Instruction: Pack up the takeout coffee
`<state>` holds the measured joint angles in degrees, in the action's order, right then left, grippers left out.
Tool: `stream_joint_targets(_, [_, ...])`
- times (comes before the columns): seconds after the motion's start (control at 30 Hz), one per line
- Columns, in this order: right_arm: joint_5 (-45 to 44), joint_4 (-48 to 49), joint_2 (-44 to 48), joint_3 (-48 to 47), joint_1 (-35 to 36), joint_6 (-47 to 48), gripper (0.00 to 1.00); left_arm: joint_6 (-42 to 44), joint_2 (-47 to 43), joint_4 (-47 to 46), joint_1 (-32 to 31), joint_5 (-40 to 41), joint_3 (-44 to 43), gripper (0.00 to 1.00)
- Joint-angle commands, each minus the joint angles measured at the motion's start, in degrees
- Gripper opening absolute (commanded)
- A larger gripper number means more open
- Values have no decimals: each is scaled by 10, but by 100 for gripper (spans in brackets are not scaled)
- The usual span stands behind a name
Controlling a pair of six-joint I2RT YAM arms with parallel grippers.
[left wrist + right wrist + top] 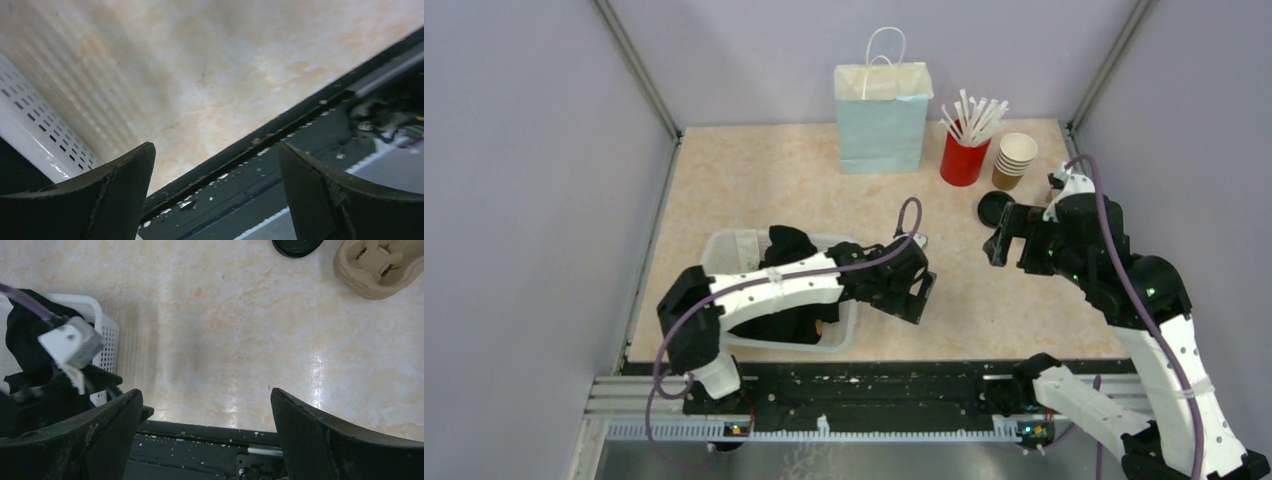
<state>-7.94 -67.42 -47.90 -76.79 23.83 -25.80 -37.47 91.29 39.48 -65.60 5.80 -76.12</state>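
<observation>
A stack of brown kraft-paper cups [1014, 160], white inside and without lids, stands at the back right. One round black lid [995, 207] lies flat on the table in front of it; its edge also shows in the right wrist view [297, 245]. The pale blue paper bag [881, 120] stands upright at the back centre. My left gripper [916, 292] is open and empty over the table's middle front [216, 150]. My right gripper [1003, 244] is open and empty just in front of the lid [206, 392].
A red cup of white straws [964, 155] stands between bag and cups. A white perforated basket [734, 248] holding black items sits front left under my left arm. A tan pulp cup carrier [377, 262] lies near the lid. Grey walls enclose the table.
</observation>
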Motion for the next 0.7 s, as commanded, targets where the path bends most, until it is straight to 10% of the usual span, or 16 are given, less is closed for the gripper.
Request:
stream_joint_targets(0.0, [-21,-2,17,3,-5,-7,99,-8,62,80,3,23,-19,98])
stream_joint_targets(0.67, [23,21,10,51,-5,-10,99,64,-33,179,252,134,87,99])
